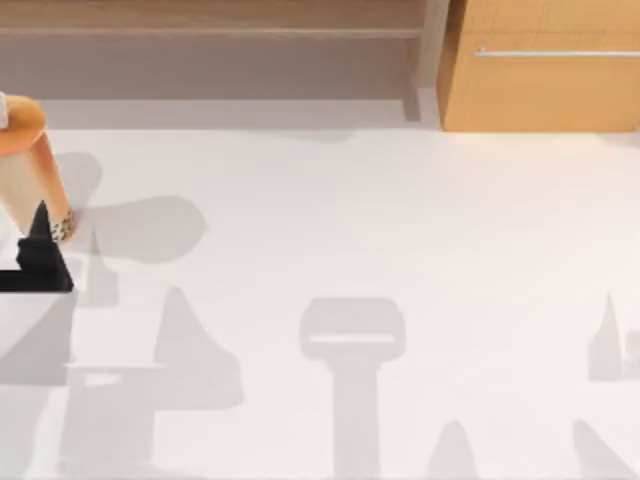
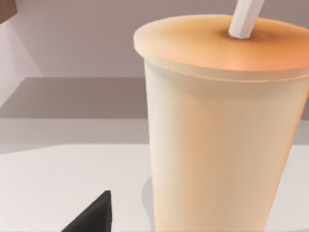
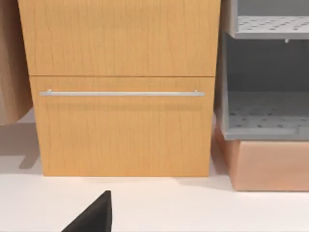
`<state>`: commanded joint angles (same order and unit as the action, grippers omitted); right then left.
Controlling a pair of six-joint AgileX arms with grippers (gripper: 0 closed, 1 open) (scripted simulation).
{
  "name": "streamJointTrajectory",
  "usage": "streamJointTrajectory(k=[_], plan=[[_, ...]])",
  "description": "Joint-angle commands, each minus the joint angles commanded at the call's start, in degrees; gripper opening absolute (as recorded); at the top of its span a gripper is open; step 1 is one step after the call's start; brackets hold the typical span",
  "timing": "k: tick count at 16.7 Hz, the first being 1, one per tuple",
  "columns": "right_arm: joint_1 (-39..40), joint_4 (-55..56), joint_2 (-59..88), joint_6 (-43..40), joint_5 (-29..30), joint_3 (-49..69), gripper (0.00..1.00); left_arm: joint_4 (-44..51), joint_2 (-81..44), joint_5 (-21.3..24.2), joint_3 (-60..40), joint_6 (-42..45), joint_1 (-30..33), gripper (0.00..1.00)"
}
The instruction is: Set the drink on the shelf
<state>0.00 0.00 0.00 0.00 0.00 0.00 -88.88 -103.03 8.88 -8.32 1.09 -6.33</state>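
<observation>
The drink (image 1: 35, 170) stands at the table's far left edge, a tall pale tan cup with an orange lid and speckled pearls at its base. Close up, the drink (image 2: 222, 135) shows a white straw through the lid. My left gripper (image 1: 38, 255) sits low just in front of the cup's base, open, and one black finger (image 2: 94, 215) stands a little apart from the cup's side. The shelf (image 1: 200, 18), a long brown board with a grey post (image 1: 430, 50), runs along the back. One finger (image 3: 94, 215) of my right gripper shows in the right wrist view, facing the cabinet.
An orange-wood cabinet (image 1: 540, 70) with a metal bar handle (image 1: 555, 52) stands at the back right, beside the shelf's post. In the right wrist view a grey perforated rack (image 3: 265, 116) on a tan block sits next to the cabinet (image 3: 120, 87). Arm shadows fall across the white table (image 1: 330, 230).
</observation>
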Motion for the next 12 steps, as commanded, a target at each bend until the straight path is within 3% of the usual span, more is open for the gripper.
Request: streamJointTrajectory(k=[5, 12], plan=[[0.0, 0.0, 0.0, 0.0, 0.0, 0.0, 1.0, 0.4, -0.5, -0.2, -0.7, 0.0, 0.2, 1.0], [0.0, 0.0, 0.0, 0.0, 0.0, 0.0, 1.0, 6.0, -9.0, -1.9, -15.3, -0.2, 2.0, 1.0]])
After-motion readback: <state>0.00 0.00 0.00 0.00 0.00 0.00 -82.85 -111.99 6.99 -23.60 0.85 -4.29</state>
